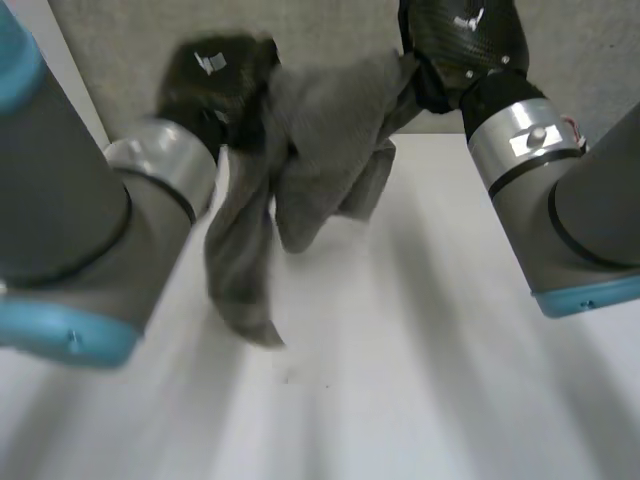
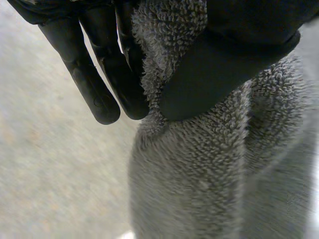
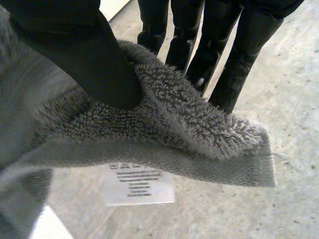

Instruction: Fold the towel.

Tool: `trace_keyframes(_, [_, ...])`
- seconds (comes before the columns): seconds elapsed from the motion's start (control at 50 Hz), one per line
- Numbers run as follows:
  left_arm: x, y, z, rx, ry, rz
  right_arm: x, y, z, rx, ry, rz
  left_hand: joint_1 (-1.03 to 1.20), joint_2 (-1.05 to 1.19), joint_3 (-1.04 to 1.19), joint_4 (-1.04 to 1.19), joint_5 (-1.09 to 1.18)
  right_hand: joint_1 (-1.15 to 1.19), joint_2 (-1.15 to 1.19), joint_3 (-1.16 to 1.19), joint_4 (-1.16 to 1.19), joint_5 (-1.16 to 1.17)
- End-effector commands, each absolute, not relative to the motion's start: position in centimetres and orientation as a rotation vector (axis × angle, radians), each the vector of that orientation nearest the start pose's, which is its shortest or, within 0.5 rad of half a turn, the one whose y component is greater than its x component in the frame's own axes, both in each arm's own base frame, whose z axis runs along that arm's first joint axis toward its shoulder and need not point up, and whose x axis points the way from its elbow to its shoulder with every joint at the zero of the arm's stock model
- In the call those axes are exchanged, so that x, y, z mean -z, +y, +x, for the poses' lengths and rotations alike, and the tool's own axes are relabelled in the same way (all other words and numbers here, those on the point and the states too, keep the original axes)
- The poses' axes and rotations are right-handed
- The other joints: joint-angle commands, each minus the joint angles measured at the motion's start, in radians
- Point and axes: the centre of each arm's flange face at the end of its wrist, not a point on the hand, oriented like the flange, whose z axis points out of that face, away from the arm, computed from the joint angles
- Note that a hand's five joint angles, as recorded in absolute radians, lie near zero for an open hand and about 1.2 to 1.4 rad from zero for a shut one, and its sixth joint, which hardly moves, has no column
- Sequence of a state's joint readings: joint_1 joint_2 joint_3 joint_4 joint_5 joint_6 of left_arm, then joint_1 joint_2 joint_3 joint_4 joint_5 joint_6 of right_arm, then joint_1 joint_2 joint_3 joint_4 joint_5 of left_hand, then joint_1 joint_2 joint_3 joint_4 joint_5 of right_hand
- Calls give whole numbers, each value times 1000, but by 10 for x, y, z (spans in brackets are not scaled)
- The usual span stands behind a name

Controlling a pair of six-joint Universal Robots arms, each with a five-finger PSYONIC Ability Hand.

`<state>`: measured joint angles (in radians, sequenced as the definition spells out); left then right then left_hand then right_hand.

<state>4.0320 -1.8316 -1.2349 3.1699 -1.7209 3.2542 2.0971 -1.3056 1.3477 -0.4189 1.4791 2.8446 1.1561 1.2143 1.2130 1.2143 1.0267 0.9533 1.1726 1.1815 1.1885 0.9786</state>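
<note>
A grey terry towel hangs bunched in the air above the far part of the white table, held up between both hands. My left hand grips its left end: in the left wrist view the thumb pinches the towel against the fingers. My right hand holds the right end, and in the right wrist view its thumb presses a corner of the towel against the fingers. A white care label dangles under that corner. The towel's lower folds droop toward the table.
Both grey arms with light-blue caps flank the table, the left arm low and close, the right arm at the other side. Grey concrete lies beyond the table's far edge.
</note>
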Motion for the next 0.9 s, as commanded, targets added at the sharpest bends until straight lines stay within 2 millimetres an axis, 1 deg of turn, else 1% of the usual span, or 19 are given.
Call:
trace_keyframes(0.02, [-234,-168,-322,2206,2471,930,-278,-252,316,2112,1714,-937,240,182,183,182,195,443,224,215,208,243])
trace_keyframes(0.06, [-220,-163,-317,2161,2496,927,-248,-242,311,1960,1850,-1057,240,182,183,182,195,443,224,215,208,243])
trace_keyframes(0.12, [-195,-153,-306,2052,2550,919,-233,-238,305,1889,1932,-1120,240,182,183,182,195,443,224,215,208,243])
trace_keyframes(0.16, [-185,-149,-302,2001,2575,932,-209,-226,294,1770,2042,-1265,240,182,183,182,195,443,224,215,208,243])
trace_keyframes(0.22, [-169,-140,-295,1906,2616,962,-192,-215,284,1685,2102,-1390,240,182,183,182,195,443,224,215,208,243])
trace_keyframes(0.24, [-165,-137,-293,1879,2626,970,-192,-215,284,1685,2103,-1391,-24,-82,-81,-82,-69,443,224,215,208,243])
trace_keyframes(0.26, [-165,-137,-293,1879,2626,971,-185,-215,277,1664,2129,-1413,-27,-85,-83,-85,-72,443,224,215,208,243])
trace_keyframes(0.3, [-162,-135,-291,1863,2632,980,-178,-216,270,1643,2161,-1417,-550,-608,-607,-608,-595,443,224,215,208,243])
trace_keyframes(0.36, [-166,-137,-292,1881,2627,972,-168,-219,259,1617,2215,-1395,-611,-669,-668,-669,-656,443,224,215,208,243])
trace_keyframes(0.38, [-170,-140,-293,1908,2618,963,-164,-219,255,1608,2233,-1388,-628,-686,-685,-686,-673,57,-162,-171,-178,-142])
trace_keyframes(0.4, [-175,-143,-294,1932,2608,951,-164,-219,255,1608,2233,-1388,-626,-684,-682,-684,-671,54,-166,-175,-182,-146])
trace_keyframes(0.42, [-175,-143,-294,1932,2607,951,-161,-217,253,1599,2243,-1386,-626,-684,-682,-684,-671,-339,-558,-567,-574,-539])
trace_keyframes(0.44, [-183,-148,-295,1982,2585,928,-159,-215,251,1589,2254,-1381,-623,-681,-680,-681,-668,-508,-728,-737,-744,-708])
trace_keyframes(0.52, [-201,-162,-296,2075,2538,860,-163,-211,249,1614,2250,-1332,-617,-675,-674,-675,-662,-548,-767,-776,-783,-748])
trace_keyframes(0.56, [-213,-184,-293,2133,2504,801,-170,-210,247,1644,2244,-1276,-614,-672,-671,-672,-659,-548,-768,-777,-783,-748])
trace_keyframes(0.66, [-227,-214,-294,2216,2485,843,-193,-214,239,1700,2232,-1014,-614,-672,-671,-672,-659,-551,-771,-779,-786,-751])
trace_keyframes(0.7, [-228,-220,-298,2235,2490,898,-207,-220,232,1702,2214,-823,-614,-672,-671,-672,-659,-551,-771,-779,-786,-751])
trace_keyframes(0.76, [-218,-227,-307,2217,2526,1035,-211,-225,227,1646,2202,-724,-608,-666,-665,-666,-653,-551,-771,-779,-786,-751])
trace_keyframes(0.9, [-194,-235,-324,2107,2517,1338,-203,-224,215,1515,2272,-695,-608,-666,-665,-666,-653,-554,-773,-782,-789,-754])
